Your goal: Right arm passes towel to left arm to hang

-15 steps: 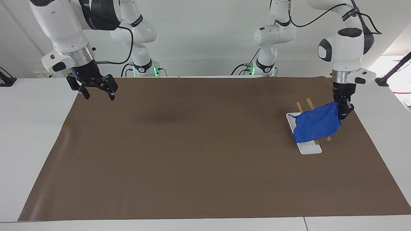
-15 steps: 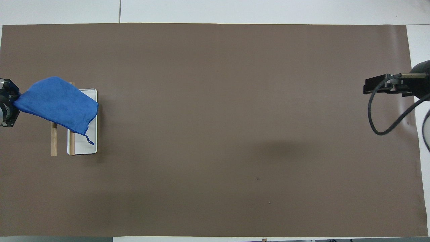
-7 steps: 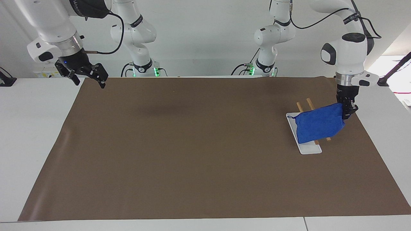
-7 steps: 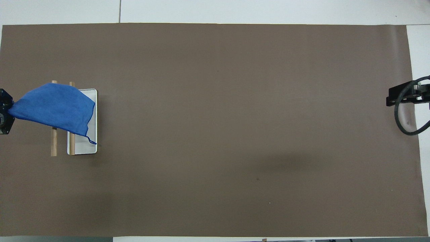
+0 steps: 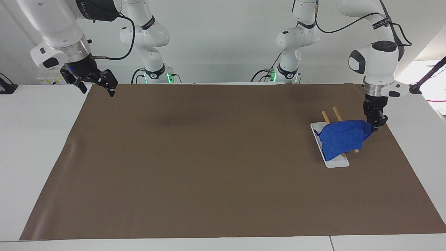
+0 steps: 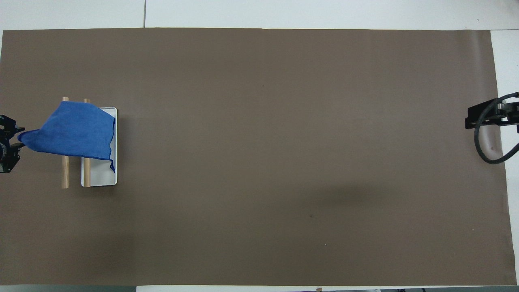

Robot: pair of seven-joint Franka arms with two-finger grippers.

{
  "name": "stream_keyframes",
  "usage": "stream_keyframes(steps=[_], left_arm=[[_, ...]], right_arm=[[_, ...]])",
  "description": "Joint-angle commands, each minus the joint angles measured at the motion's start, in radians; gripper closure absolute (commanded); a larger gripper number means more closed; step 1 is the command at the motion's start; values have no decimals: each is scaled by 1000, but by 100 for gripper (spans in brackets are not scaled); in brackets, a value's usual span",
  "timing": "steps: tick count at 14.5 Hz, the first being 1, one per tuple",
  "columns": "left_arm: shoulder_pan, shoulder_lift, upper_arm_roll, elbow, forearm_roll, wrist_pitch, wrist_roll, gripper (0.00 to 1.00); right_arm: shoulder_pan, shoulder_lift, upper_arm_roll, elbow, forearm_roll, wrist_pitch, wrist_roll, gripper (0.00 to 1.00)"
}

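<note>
Towel (image 5: 339, 137) draped over 2 rack rods (image 5: 337, 113).
My left gripper (image 5: 373, 122) is letting go of its corner; my right gripper (image 5: 97, 86) waits, fingers spread, above the mat (image 5: 209, 167) edge.

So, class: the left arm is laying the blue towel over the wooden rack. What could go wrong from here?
1. The left gripper is still letting go of one corner of the towel, so pulling away too soon could drag it off the rack's bars.
2. The towel covers only the bars' end farther from the robots and may slip onto the white base.

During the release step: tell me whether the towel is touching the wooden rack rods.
Touching. In the facing view the towel sags over both wooden rods, its corner at the left gripper; the overhead view shows it lying across them.
</note>
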State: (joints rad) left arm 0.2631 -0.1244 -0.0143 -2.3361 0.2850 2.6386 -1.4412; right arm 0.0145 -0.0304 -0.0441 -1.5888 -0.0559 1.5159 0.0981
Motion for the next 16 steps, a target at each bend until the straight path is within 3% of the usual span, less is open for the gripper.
stream_keyframes(steps=[1,4,13,16], left_arm=[[13,54,-7,102,8,-32,-7,0],[-4,92,-13,249,5,-188,5,0],[-217,150,-18,415,5,-220,105,0],[-268,157,-18,464,-16,-224,244,0]], right_arm=[[-10,-19,9,-20,-1,3,-15,0],[-10,-17,9,-13,2,-9,40,0],[-7,-14,10,-13,33,0,42,0],[-7,-14,10,-13,34,3,40,0]])
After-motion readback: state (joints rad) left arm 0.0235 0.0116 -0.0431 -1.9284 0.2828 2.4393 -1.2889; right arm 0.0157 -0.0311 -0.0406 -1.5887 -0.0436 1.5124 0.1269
